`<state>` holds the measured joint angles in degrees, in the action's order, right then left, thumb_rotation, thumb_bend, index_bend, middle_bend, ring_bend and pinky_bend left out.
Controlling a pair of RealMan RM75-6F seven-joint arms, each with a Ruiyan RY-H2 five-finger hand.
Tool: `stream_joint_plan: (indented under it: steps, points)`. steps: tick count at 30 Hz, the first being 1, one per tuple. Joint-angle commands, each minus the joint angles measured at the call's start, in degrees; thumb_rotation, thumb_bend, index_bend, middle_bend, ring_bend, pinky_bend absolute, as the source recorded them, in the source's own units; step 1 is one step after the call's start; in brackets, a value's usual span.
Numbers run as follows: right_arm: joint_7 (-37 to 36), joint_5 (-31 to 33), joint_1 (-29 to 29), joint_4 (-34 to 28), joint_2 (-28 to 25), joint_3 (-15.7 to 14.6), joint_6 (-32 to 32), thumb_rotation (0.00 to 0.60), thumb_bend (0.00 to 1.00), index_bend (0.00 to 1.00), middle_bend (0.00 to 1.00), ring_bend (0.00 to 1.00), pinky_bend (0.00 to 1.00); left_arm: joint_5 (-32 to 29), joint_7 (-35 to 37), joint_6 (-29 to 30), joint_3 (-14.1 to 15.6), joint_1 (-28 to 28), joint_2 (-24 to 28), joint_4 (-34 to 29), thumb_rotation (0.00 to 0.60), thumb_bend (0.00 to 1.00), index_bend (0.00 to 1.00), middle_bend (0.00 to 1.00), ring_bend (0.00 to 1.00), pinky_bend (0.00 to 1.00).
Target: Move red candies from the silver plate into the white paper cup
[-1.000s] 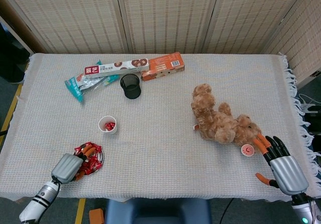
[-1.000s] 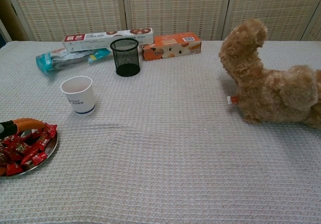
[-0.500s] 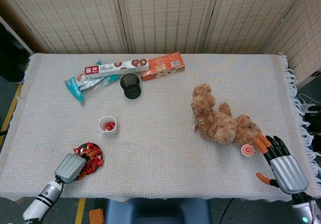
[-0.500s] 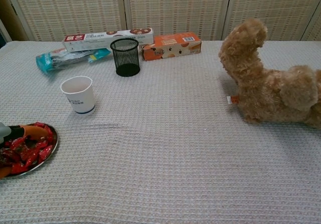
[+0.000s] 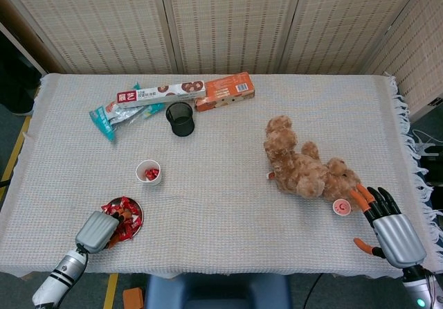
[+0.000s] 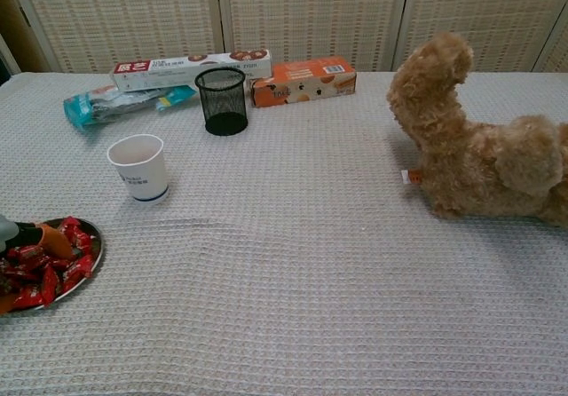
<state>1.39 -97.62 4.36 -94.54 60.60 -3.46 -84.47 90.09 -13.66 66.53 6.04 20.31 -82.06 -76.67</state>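
Observation:
A silver plate [image 5: 141,218] heaped with red candies [image 5: 127,208] sits near the table's front left edge; the chest view shows the plate [image 6: 96,252] and candies [image 6: 55,268] at its lower left. My left hand [image 5: 97,231] lies at the plate's near side with its fingertips [image 6: 54,239] down among the candies. Whether it holds one is hidden. The white paper cup [image 5: 149,172] stands just behind the plate with some red candies inside; it is upright in the chest view [image 6: 139,167]. My right hand [image 5: 388,230] hovers at the front right, fingers spread, holding nothing.
A brown teddy bear [image 5: 303,166] lies at the right, with a small pink round object [image 5: 340,207] beside my right hand. A black mesh cup [image 5: 180,118], a white snack box [image 5: 160,93], an orange box [image 5: 224,91] and a blue packet [image 5: 111,118] lie at the back.
My left hand has barely moved but has closed somewhat, its fingers now curled into the candy pile. The right hand has barely moved.

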Motion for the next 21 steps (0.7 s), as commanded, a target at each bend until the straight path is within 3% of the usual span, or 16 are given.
stream_joint_plan:
  steps: [1,10,21]
  points:
    - [0.0,0.0,0.0,0.0,0.0,0.0,0.0,0.6,0.06,0.0,0.0,0.0,0.0,0.3,-0.1,0.7,-0.1,-0.3,-0.2,0.2,0.6,0.35,0.31,0.37,0.86,1.0]
    - [0.0,-0.1,-0.1,0.0,0.0,0.0,-0.1,0.6,0.06,0.0,0.0,0.0,0.0,0.5,-0.2,1.2,-0.1,-0.7,-0.7,1.2,0.6,0.35,0.37,0.43,0.86,1.0]
    - [0.1,0.1,0.0,0.0,0.0,0.0,0.2,0.6,0.06,0.0,0.0,0.0,0.0,0.8,1.0,1.7,-0.5,-0.8,-1.2,2.1,0.6,0.37,0.52,0.55,0.87,1.0]
